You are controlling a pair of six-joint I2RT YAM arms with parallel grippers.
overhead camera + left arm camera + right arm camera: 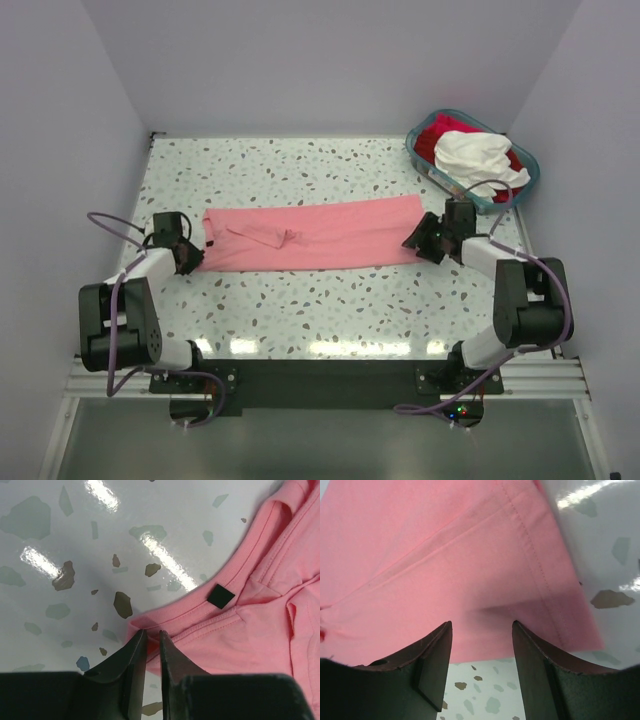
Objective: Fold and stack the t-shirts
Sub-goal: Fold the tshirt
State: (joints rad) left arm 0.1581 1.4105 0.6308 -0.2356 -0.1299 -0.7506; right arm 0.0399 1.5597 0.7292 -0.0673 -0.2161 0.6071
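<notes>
Nearest lens: left hand point(152, 637) clenched on collar edge of salmon-pink t-shirt point(320, 235); right hand point(482, 630) released, fingers spread over hem corner. Speckled counter point(330, 310) carried pink shirt as long band between hands. Teal basket point(420, 150), far right, held white t-shirt point(475, 155) atop red t-shirt point(435, 130). Dark tag point(221, 596) sat at neckline.

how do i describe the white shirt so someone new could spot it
Start at the speckled table and look to its far right corner, where a teal basket sits. The white t-shirt is the crumpled heap on top inside it, over red cloth; the pink t-shirt lies flat mid-table instead.
</notes>
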